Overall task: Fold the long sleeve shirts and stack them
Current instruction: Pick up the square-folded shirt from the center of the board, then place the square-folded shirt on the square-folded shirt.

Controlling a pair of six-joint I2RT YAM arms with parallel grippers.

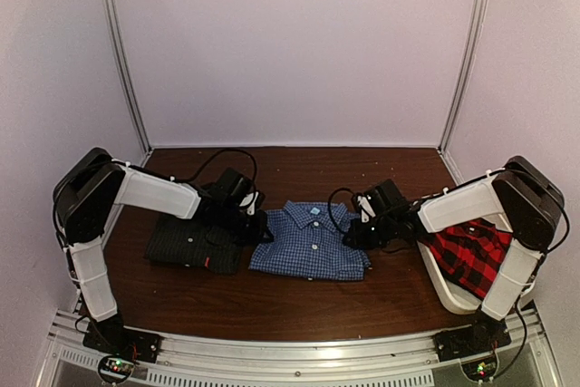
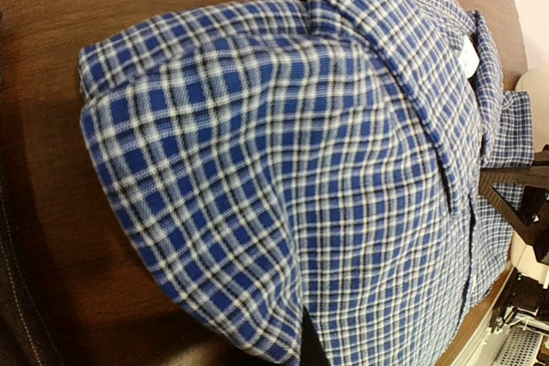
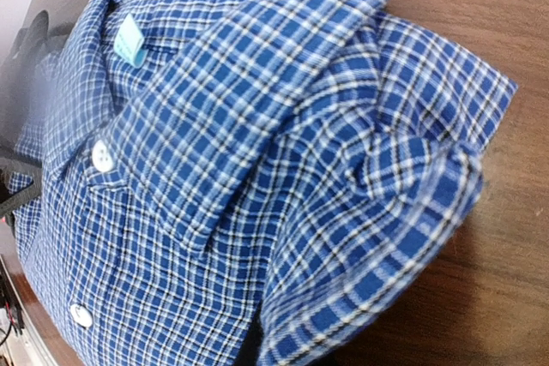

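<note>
The blue gingham shirt (image 1: 311,242) lies folded at the table's middle, collar toward the back. My left gripper (image 1: 257,225) is at its left shoulder edge and my right gripper (image 1: 355,235) at its right shoulder edge. Both look shut on its cloth. The shirt fills the left wrist view (image 2: 326,169) and the right wrist view (image 3: 240,177). Its folds cover the fingers, and only a dark sliver of one finger (image 2: 314,347) shows. The dark charcoal shirt (image 1: 193,244) lies folded to the left, a small gap from the blue one. The red-and-black plaid shirt (image 1: 471,256) lies crumpled in the tub.
A white plastic tub (image 1: 442,285) sits at the right edge of the brown table (image 1: 272,301), under my right arm. White walls with metal posts close in the back and sides. A metal rail runs along the near edge.
</note>
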